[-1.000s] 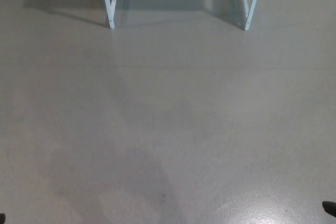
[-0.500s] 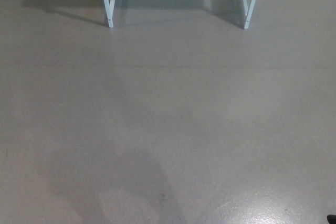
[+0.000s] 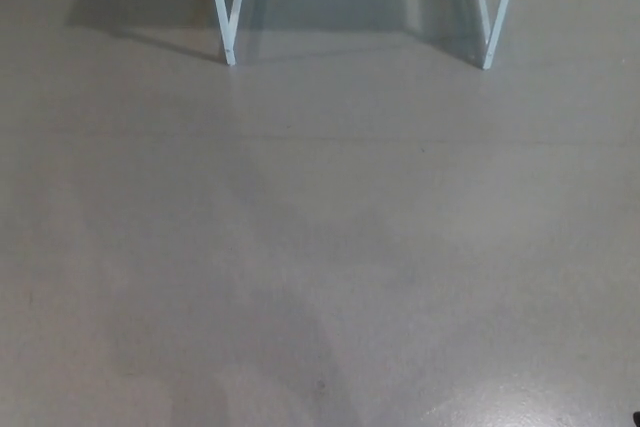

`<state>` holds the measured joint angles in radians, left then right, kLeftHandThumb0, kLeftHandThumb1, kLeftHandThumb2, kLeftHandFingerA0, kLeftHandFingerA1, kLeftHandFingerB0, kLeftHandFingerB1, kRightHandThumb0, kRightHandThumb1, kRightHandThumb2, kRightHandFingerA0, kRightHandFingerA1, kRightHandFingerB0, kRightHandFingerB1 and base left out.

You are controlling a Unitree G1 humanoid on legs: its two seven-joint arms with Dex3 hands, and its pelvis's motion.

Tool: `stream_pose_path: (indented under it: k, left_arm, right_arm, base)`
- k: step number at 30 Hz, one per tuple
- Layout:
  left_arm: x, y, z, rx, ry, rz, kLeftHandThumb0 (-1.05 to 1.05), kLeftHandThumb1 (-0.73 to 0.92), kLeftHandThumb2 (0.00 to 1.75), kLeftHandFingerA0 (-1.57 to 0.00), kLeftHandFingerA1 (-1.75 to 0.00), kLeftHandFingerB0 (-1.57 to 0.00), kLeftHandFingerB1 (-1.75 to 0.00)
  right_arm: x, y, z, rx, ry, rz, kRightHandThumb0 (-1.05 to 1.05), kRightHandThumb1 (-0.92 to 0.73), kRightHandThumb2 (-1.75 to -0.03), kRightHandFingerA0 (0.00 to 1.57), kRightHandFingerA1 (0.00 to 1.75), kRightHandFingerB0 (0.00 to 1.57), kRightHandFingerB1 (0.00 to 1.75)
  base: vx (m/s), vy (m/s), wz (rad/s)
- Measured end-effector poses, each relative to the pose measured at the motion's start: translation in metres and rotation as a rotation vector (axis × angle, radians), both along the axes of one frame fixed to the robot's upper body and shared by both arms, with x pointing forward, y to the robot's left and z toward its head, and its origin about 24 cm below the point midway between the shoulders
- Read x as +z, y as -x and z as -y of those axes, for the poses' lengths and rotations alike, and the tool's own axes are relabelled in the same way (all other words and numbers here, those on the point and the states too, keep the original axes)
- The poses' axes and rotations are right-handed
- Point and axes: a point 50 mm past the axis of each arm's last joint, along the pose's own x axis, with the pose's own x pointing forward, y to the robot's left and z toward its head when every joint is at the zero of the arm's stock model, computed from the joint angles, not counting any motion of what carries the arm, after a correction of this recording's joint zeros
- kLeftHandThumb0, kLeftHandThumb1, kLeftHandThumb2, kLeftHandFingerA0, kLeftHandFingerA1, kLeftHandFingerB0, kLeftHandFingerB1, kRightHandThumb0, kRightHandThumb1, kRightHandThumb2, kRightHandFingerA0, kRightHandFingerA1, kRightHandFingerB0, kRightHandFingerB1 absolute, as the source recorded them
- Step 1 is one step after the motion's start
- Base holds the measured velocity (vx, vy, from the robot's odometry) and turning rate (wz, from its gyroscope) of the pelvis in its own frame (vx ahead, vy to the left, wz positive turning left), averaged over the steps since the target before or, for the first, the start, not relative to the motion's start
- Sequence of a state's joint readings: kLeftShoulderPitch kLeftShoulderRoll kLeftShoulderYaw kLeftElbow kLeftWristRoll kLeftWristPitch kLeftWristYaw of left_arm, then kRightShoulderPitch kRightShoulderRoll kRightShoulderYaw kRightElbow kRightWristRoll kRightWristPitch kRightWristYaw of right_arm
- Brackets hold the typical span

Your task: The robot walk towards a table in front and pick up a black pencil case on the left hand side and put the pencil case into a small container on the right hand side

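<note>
Approach phase: grey floor (image 3: 320, 247) near, white table legs (image 3: 228, 17) far. Only the tip of the right hand shows, so their state cannot be told; pencil case and container lie above the frame. Risk: veering off-centre and striking a leg

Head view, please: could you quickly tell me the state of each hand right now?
Left hand: not in view.
Right hand: only its tip in view at the bottom right edge; its state cannot be told.

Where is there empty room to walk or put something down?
The floor lies bare from the picture's bottom up to the white table legs at top. Between the left and right legs is open floor too. Nothing crowds it.
</note>
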<state>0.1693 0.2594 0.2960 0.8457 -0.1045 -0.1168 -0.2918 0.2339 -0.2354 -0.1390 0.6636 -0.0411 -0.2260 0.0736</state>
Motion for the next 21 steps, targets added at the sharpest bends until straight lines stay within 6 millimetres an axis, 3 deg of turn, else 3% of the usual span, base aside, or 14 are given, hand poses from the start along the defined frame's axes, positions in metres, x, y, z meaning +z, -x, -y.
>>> stream_pose_path:
  k: [1,8,9,10,14,15,16,21]
  left_arm:
    - [0.0,-0.0001,0.0002,-0.001,0.0,0.0,-0.16,0.5,0.55,-0.4,-0.44,-0.3,-0.34]
    - [0.0053,-0.0058,-0.004,-0.008,-0.016,0.022,-0.2,0.51,0.56,-0.41,-0.44,-0.31,-0.34]
    - [0.0058,-0.0072,-0.0043,-0.007,-0.016,0.025,-0.18,0.51,0.56,-0.4,-0.45,-0.31,-0.34]
    - [0.0055,-0.0069,-0.0042,-0.005,-0.014,0.024,-0.14,0.51,0.55,-0.42,-0.45,-0.31,-0.34]
    - [0.0052,-0.0057,-0.0039,0.002,-0.01,0.027,-0.17,0.51,0.56,-0.4,-0.45,-0.31,-0.34]
    - [0.0052,-0.0054,-0.0038,0.003,-0.009,0.028,-0.19,0.51,0.55,-0.4,-0.44,-0.32,-0.34]
    - [0.0052,-0.0053,-0.0039,0.004,-0.009,0.028,-0.18,0.51,0.56,-0.4,-0.44,-0.31,-0.34]
    - [0.0051,-0.0046,-0.0033,0.007,-0.005,0.031,-0.21,0.51,0.56,-0.42,-0.44,-0.33,-0.34]
  right_arm:
    - [-0.0001,0.0,-0.0001,0.002,0.001,-0.001,-0.35,-0.54,-0.56,0.55,0.4,0.45,0.36]
    - [-0.0024,-0.0005,-0.0046,0.013,-0.002,-0.004,-0.37,-0.53,-0.56,0.55,0.39,0.46,0.36]
    - [-0.002,-0.0015,-0.0049,0.015,-0.002,-0.001,-0.36,-0.53,-0.56,0.55,0.39,0.45,0.36]
    - [-0.0017,-0.0024,-0.0051,0.016,-0.001,0.002,-0.44,-0.44,-0.71,0.52,0.5,0.4,0.46]
    - [-0.0012,-0.0038,-0.0051,0.017,0.001,0.007,-0.45,-0.44,-0.73,0.54,0.51,0.39,0.46]
    - [-0.0012,-0.0039,-0.0054,0.018,0.003,0.006,-0.37,-0.53,-0.56,0.6,0.4,0.45,0.36]
    - [-0.0012,-0.0039,-0.0054,0.018,0.003,0.006,-0.45,-0.45,-0.72,0.52,0.5,0.39,0.45]
    - [-0.0016,-0.0055,-0.0065,0.018,0.004,0.008,-0.43,-0.45,-0.71,0.53,0.5,0.39,0.45]
  base:
    - [0.05,0.261,-0.14]
    - [0.2,0.342,-0.12]
    - [0.13,0.159,-0.06]
    - [0.15,0.12,0.06]
    - [0.16,0.022,0.09]
    - [0.12,-0.099,0.11]
    - [0.12,-0.117,0.07]
    - [0.17,-0.215,0.08]
